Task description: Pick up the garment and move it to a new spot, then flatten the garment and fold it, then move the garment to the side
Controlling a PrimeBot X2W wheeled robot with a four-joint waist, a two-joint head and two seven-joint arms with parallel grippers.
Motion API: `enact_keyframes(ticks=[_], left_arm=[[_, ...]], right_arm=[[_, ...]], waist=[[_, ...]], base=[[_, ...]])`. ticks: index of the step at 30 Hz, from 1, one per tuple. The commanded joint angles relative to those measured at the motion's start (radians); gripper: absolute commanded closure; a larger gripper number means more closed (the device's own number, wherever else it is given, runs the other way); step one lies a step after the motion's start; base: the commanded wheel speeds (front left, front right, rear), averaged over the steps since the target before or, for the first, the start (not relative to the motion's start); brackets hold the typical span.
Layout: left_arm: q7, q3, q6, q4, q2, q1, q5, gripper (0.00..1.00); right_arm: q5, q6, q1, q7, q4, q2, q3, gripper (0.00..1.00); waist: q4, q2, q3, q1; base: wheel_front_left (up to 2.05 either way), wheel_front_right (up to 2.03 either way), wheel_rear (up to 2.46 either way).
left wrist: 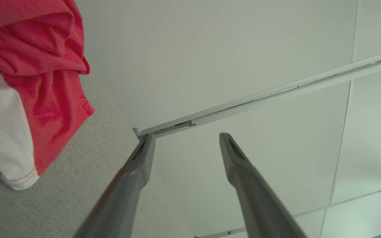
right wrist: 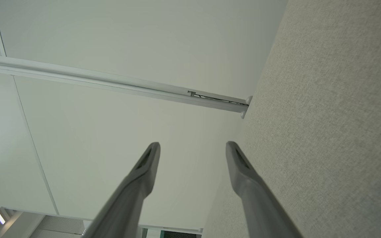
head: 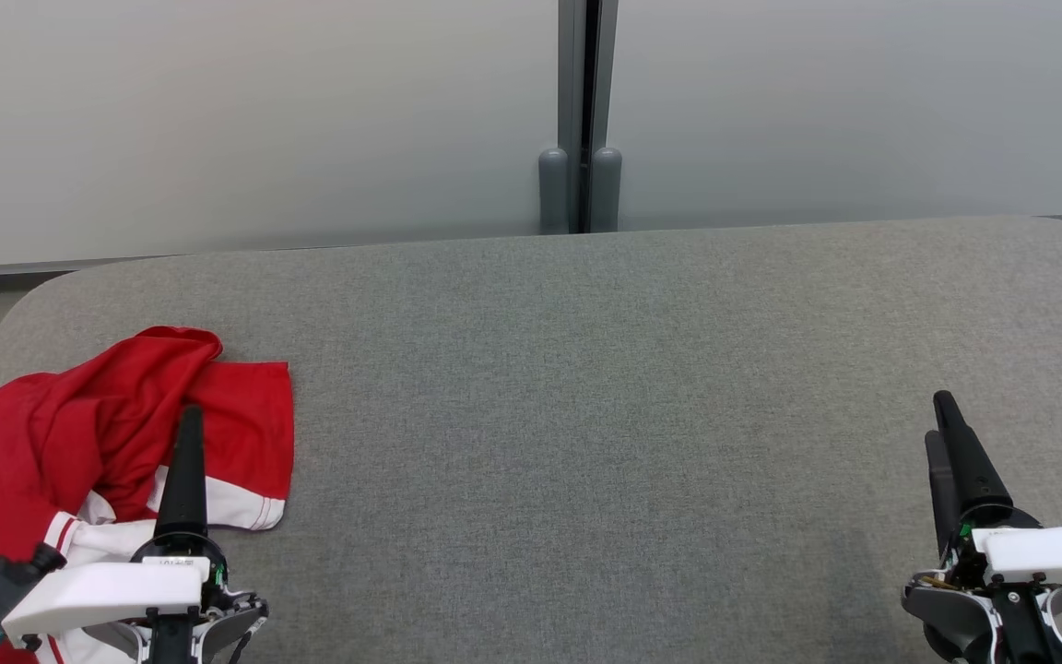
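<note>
Sprawling crumpled just left of the left gripper (head: 190, 422), the red-and-white fabric jersey (head: 79, 415) runs lengthwise roughly along its fingers, red end ahead. Both jaws gape wide, empty; the right gripper (head: 938, 420) sits well apart.

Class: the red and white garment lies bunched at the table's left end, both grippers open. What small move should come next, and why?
Probably the left gripper should dip leftward onto the garment and close on a fold. Its fingers stand open and empty close beside the crumpled cloth on the table, while the right gripper is far across.
</note>
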Motion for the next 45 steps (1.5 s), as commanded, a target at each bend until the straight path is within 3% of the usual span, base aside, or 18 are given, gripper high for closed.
enact_keyframes(ticks=[1, 11, 21, 33, 45], left_arm=[[-0.008, -0.002, -0.003, -0.023, 0.009, -0.029, 0.037, 0.0], [-0.044, -0.006, -0.003, -0.04, 0.01, -0.018, 0.252, 0.0], [-0.077, -0.021, 0.03, -0.052, 0.011, -0.01, 0.465, 0.0], [-0.113, -0.046, 0.051, -0.053, 0.012, -0.004, 0.661, 0.0], [-0.145, -0.059, 0.081, -0.035, 0.013, -0.007, 0.854, 0.0]], right_arm=[[-0.028, 0.001, -0.028, -0.01, -0.022, -0.01, 0.003, 0.0], [-0.262, 0.002, -0.036, -0.047, -0.029, -0.019, 0.033, 0.0], [-0.509, 0.002, -0.036, -0.079, -0.002, -0.037, 0.07, 0.0], [-0.713, 0.002, -0.055, -0.115, 0.057, -0.062, 0.143, 0.0], [-0.909, 0.002, -0.063, -0.147, 0.048, -0.047, 0.13, 0.0]], waist=[[0.0, -0.0001, 0.0, 0.0], [-0.001, -0.0001, -0.001, 0.0], [0.003, -0.0001, -0.003, 0.0], [0.003, -0.0001, -0.002, 0.0], [0.002, -0.0001, -0.004, 0.0]], base=[[0.0, 0.0, 0.0], [0.0, 0.0, 0.0], [0.0, 0.0, 0.0], [0.0, 0.0, 0.0], [0.0, 0.0, 0.0]])
